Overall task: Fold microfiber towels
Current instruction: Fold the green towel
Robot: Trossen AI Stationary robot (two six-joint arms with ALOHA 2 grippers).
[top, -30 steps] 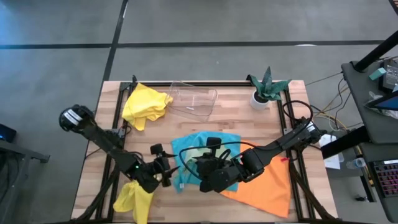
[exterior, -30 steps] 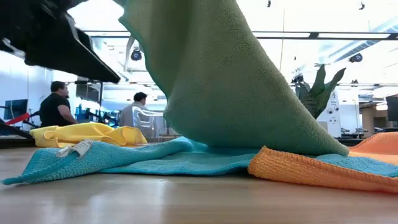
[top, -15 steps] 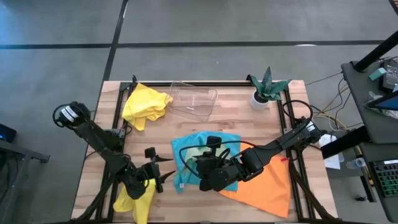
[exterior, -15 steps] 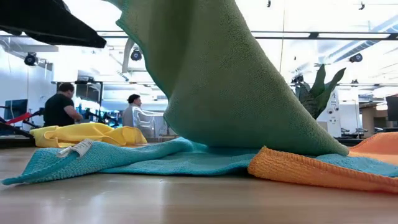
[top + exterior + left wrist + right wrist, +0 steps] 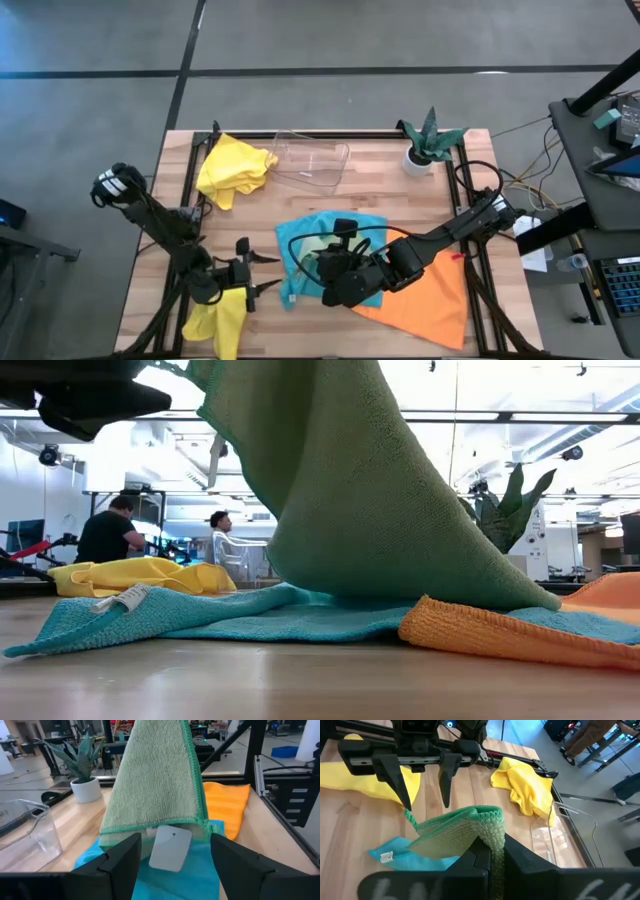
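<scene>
Pinching the green towel (image 5: 470, 827), right gripper (image 5: 335, 268) jaws are pressed together on its fold, lifting it over the blue towel (image 5: 200, 615) and orange towel (image 5: 500, 635) mid-bench. Left gripper (image 5: 245, 275) jaws spread, empty, beside a yellow towel (image 5: 218, 320) at the near edge. Second yellow towel (image 5: 235, 170) far left.

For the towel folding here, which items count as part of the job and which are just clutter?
Job: green towel held up in the shut right pincer; turquoise towel; orange towel; two yellow towels; open left pincer.
Clutter: clear tray; potted plant.
</scene>
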